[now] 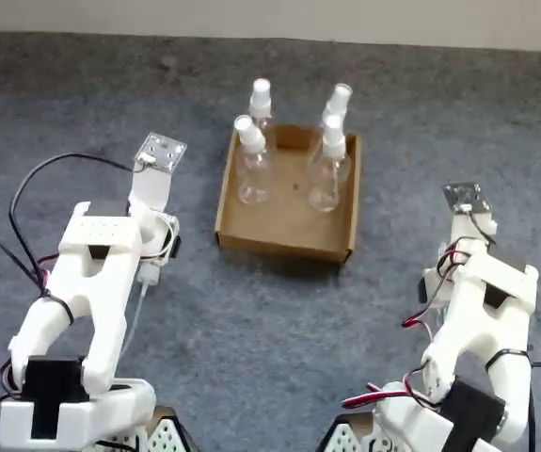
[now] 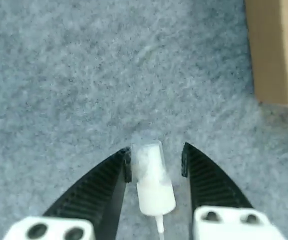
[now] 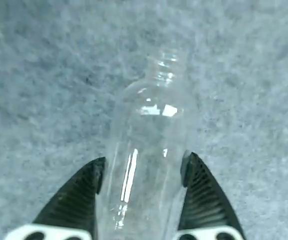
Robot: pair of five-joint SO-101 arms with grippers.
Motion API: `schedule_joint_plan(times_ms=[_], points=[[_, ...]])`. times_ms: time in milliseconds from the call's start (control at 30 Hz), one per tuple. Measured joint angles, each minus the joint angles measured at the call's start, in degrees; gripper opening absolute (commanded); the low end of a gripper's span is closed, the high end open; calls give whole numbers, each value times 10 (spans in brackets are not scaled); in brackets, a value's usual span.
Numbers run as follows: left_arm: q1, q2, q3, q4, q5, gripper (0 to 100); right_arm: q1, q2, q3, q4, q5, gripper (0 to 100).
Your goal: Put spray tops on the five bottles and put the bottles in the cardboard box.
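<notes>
Four bottles with white spray tops stand upright out at the cardboard box (image 1: 284,240). It sits on the grey carpeted counter (image 1: 279,330) ahead of both tools, to the right of the left tool and to the left of the right one. Two bottles are plainly inside: the near left bottle (image 1: 251,179) and the near right bottle (image 1: 325,184). Their bases are on the box floor, well apart, with bare cardboard between them. The far left bottle (image 1: 262,102) and the far right bottle (image 1: 337,105) rise at the box's far wall. Whether their bases are inside it or just behind it, I can't tell from here. Each far one stands just behind its near partner.

Over to the left tool (image 2: 156,156): its black ribbed fingers (image 2: 108,185) are part open around a loose spray top (image 2: 153,187), one finger close beside the clear cap. The cap end points away from the tool and the thin dip tube (image 2: 159,226) trails back toward the wrist. A corner of the box shows beyond this tool, with carpet in between.

And the right tool (image 3: 144,167): its fingers are clamped on either flank of the fifth bottle (image 3: 149,130). This one is clear, its open threaded neck (image 3: 165,62) pointing away from the tool, grey carpet beneath it. The right arm (image 1: 482,292) carrying it sits well apart from the box, out to the box's right.
</notes>
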Motion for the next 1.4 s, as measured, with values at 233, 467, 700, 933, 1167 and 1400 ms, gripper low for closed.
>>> schedule_joint_plan(times_ms=[233,467,700,933,1167,1400], points=[[-15,95,-9,-8,2,102,0,4,-8,13,-4,127],[-12,131,-37,-6,1,3,0,4,-8,13,-6,131],[-18,69,-77,38,24,3,0,4,-37,69,-6,136],[-12,-76,-98,92,98,4,0,4,-84,119,-6,253],[31,-205,12,94,115,4,0,4,-88,126,-6,264],[31,-295,93,69,117,4,-5,55,-181,144,-61,259]])
